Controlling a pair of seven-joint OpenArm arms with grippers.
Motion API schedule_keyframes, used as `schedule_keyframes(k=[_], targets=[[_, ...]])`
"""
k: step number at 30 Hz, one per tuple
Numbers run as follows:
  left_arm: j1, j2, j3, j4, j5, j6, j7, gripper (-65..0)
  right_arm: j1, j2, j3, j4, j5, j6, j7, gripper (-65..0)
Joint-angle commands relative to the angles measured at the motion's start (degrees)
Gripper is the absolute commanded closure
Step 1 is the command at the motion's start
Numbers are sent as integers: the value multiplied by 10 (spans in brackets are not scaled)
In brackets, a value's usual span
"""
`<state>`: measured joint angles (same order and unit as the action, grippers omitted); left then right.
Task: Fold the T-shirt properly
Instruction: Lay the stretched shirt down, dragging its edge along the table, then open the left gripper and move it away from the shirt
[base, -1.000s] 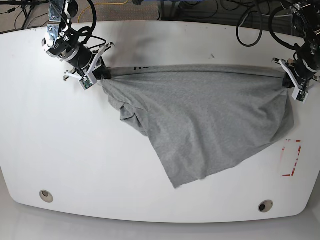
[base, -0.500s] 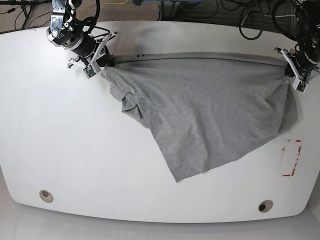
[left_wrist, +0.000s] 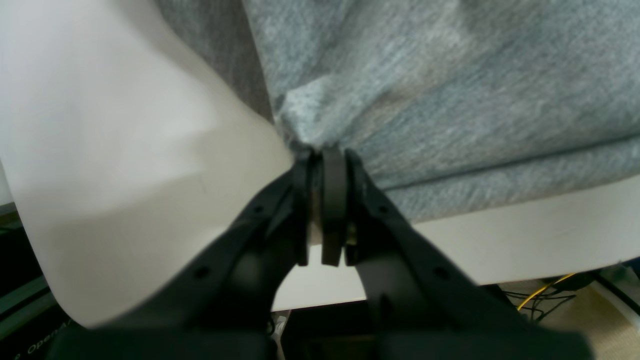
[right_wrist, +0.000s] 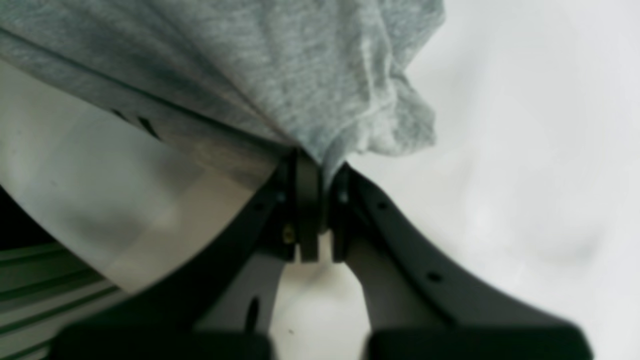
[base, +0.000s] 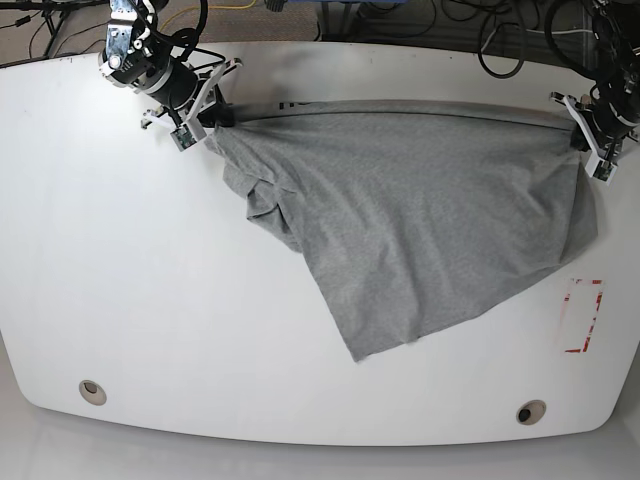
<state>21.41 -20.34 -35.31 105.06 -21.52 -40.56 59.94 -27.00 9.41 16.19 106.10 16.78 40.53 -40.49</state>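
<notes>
The heather-grey T-shirt (base: 410, 210) hangs stretched between my two grippers along the table's far side, its lower part draping down to a point near the table's middle. A trace of black lettering shows at its top edge. My right gripper (base: 212, 122), at the left of the base view, is shut on one top corner of the T-shirt (right_wrist: 320, 90). At the right of that view my left gripper (base: 578, 135) is shut on the other corner of the T-shirt (left_wrist: 440, 100). In both wrist views the black fingers (left_wrist: 334, 190) (right_wrist: 307, 200) pinch bunched fabric.
The white table (base: 150, 300) has a round hole near each front corner (base: 92, 391) (base: 531, 412). A red-marked rectangle (base: 582, 315) sits at the right edge. Cables (base: 500, 40) lie behind the table's far edge.
Both grippers have carried the T-shirt's top edge farther toward the table's back; the right gripper moved most. The draped cloth slid along with them.
</notes>
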Motion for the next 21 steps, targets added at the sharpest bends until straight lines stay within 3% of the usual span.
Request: schedule_keyframes(k=[1,8,11,21], targets=[[-1,-13,-7,10,10,6,-5,-54,-1,7,5,8,-3,-5,8,-14],[-2,-12,-7,11,8,6,-3,-286,-2,7,5,9,-3,-5,8,-14],[-4,-12,-7,15,6,6,-3,-353,-2,7,4,10,-3,-5,8,-14],[-80,-10,-68,42,8,6,-2,-375,-1,-7,3,13,-2,-5,9,-14]])
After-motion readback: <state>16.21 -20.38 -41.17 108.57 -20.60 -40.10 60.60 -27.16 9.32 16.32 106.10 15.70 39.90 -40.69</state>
